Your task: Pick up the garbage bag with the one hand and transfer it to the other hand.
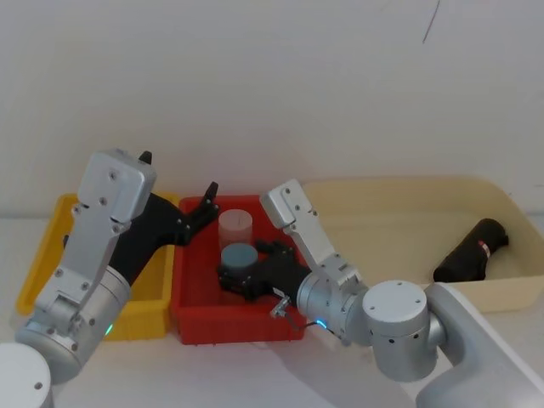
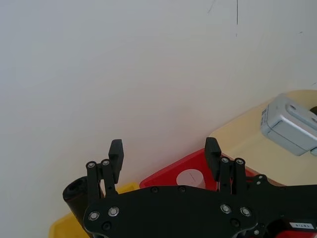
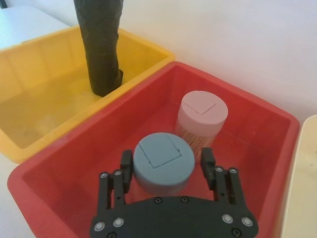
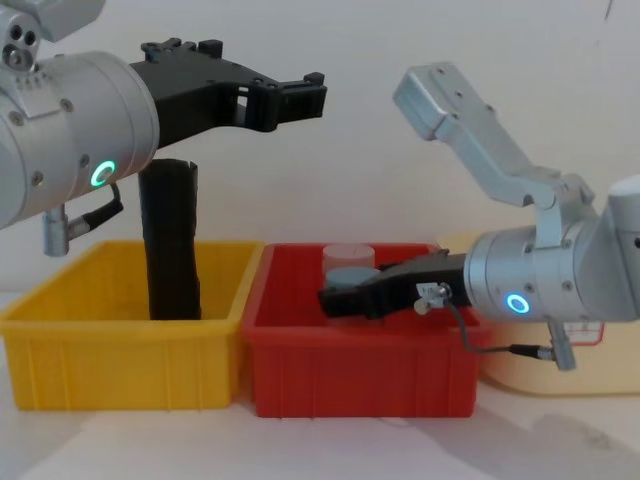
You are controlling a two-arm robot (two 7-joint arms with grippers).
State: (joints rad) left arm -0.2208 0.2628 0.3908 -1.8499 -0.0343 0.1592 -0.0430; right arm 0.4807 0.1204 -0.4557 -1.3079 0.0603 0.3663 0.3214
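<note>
Standing upright in the yellow bin (image 4: 60,340), the garbage bag (image 4: 170,240) is waiting while our left gripper (image 4: 300,98) is hovering open above; our right gripper (image 3: 167,166) is straddling, jaws apart, a grey-lidded jar (image 3: 164,161) in the red bin (image 3: 64,163).

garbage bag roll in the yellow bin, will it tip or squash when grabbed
The garbage bag roll stands tall and slim on end in the yellow bin, so a sideways nudge probably tips it. Its wrinkled film surface suggests it may give slightly and feel slick. It likely weighs little.
</note>
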